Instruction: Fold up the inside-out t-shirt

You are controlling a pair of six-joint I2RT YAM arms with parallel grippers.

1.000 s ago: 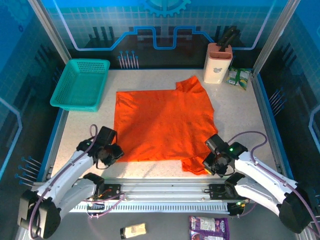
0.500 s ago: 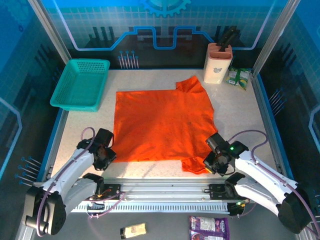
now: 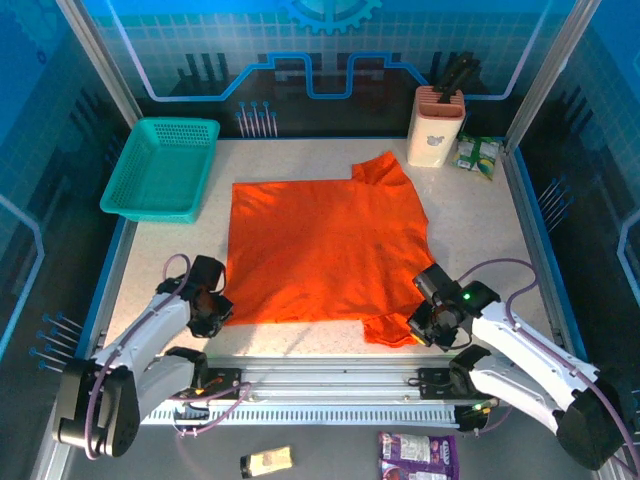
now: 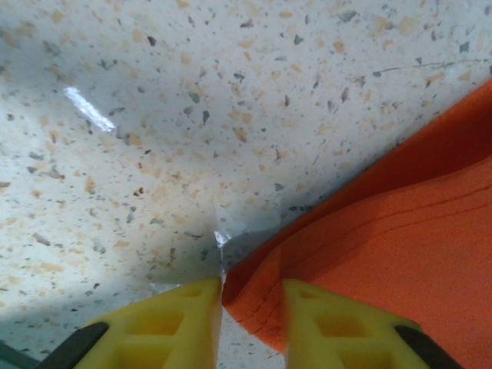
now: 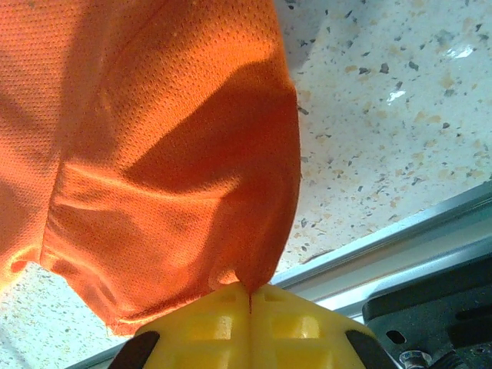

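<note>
Now, with the orange t-shirt (image 3: 325,245) lying flat on the table (image 3: 470,230), stretching away from both arms, the right gripper (image 5: 250,296) is pinching its near-right sleeve while the left gripper (image 4: 252,298), jaws slightly parted, is straddling its near-left hem corner.

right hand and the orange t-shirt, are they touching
Touching. The right wrist view shows the right hand with its jaws shut on a pinch of the t-shirt.

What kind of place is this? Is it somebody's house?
Probably a robot practice booth, not a house: two robot arms at a speckled table, blue printed walls on metal posts around it, and a t-shirt laid out for folding.
</note>
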